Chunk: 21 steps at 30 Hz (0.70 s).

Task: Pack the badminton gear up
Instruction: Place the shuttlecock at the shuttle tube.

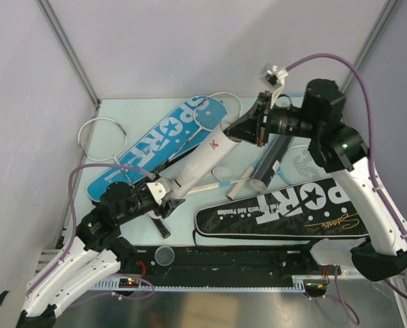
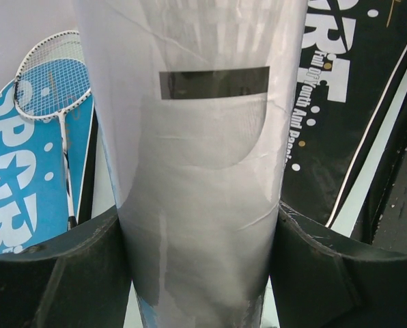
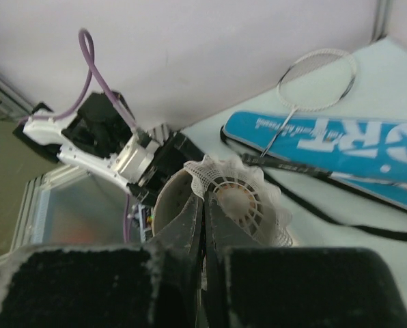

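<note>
Left claw clamped round near end of white tube, tube slanting toward far right. Right claw pinched tight on shuttlecock sitting at tube's open far mouth. Blue cover flat on table far left, white racket partly on it. Black cover near right.

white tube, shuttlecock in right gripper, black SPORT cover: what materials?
white tube: thin glossy plastic probably; faintly see-through, lightly creased.
shuttlecock: white skirt looks like moulded plastic mesh, net-like rim; could be feather, blurry.
black cover: soft matte fabric by the look; printed lettering, white piping along the edge.
</note>
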{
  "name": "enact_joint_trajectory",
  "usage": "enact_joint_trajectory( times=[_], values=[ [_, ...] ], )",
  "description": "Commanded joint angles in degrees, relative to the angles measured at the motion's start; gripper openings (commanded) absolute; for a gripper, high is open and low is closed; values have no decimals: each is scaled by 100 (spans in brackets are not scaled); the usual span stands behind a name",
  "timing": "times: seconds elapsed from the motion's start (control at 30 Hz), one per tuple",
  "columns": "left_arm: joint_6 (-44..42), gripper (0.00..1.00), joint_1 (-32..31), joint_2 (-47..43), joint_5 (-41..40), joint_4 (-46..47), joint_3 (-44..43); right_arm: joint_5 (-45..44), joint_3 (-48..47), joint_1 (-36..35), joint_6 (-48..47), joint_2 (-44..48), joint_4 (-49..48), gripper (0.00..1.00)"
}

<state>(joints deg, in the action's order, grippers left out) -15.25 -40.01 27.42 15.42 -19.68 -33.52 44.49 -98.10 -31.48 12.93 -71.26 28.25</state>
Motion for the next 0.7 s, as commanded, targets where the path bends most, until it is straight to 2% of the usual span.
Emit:
enact_joint_trajectory(
  times=[0.0,0.13,0.27,0.43,0.5,0.67],
  values=[
    [-517,50,-19,-164,126,267,-80,190,122,-296,-329,-103,344,1],
    [-767,50,-19,-185,-18,250,-69,256,221,-478,-447,-221,521,2],
    [-761,50,-12,-181,-72,250,-120,385,338,-594,-556,-293,737,8],
    [-592,50,-14,-138,-472,253,-155,178,432,-595,-518,-190,937,34],
    [-457,49,-13,-118,-673,250,-179,125,496,-448,-277,-40,812,42],
    [-151,49,-15,-179,-1067,248,-155,319,1079,347,656,642,-209,59]
  ],
)
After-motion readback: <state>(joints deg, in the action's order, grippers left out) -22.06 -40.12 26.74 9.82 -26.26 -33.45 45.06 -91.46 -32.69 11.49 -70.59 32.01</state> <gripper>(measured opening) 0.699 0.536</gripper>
